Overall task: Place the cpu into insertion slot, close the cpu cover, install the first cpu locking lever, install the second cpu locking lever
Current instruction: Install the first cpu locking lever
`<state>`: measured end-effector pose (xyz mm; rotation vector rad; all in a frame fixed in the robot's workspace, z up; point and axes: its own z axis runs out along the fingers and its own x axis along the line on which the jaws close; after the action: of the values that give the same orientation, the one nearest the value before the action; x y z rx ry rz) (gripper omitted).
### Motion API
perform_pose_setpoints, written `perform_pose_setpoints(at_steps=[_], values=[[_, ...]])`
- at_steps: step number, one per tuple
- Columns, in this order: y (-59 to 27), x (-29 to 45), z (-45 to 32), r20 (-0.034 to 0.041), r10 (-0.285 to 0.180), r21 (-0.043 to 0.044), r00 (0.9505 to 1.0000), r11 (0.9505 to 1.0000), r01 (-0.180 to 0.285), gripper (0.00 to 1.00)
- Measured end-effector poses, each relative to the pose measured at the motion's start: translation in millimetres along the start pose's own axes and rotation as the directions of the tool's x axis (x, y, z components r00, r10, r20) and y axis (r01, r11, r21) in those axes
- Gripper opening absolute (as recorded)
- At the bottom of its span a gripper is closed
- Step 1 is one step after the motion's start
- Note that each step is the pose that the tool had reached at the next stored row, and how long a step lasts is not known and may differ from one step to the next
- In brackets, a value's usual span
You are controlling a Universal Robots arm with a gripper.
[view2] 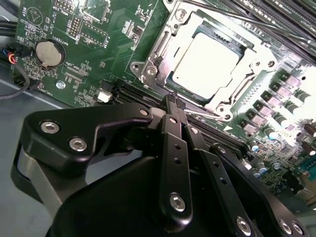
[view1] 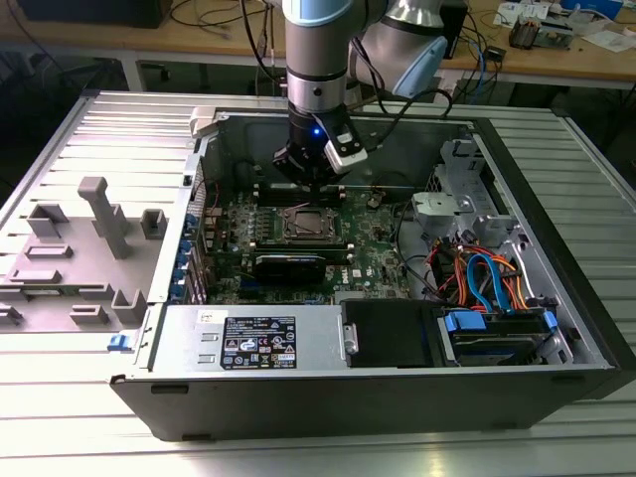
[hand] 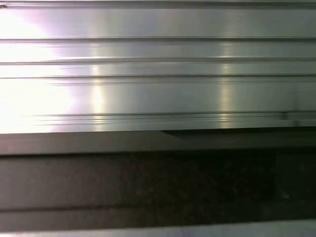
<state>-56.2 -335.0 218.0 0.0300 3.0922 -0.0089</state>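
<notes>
The arm's jaws are pressing together with nothing between them, hanging over the green board [view2: 113,29] close to one edge of the socket [view1: 303,225]. The chip [view2: 207,64] is lying flat in the socket, and the silvery metal cover [view2: 170,47] is lying down around it, framing its pale top. The open computer case [view1: 397,397] is sitting on the ribbed bench [view1: 60,417].

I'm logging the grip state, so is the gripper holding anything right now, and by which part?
Nothing that shows: the black gripper is shut, fingers together and empty, tips by the edge of the thin silvery square-frame cpu cover.
</notes>
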Motion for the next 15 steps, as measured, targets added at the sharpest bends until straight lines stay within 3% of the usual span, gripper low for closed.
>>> perform_pose_setpoints(at_steps=[15], values=[[0.1,-3.2,7.0,0.0001,0.001,0.0000,1.0000,1.0000,-0.001,0.11]])
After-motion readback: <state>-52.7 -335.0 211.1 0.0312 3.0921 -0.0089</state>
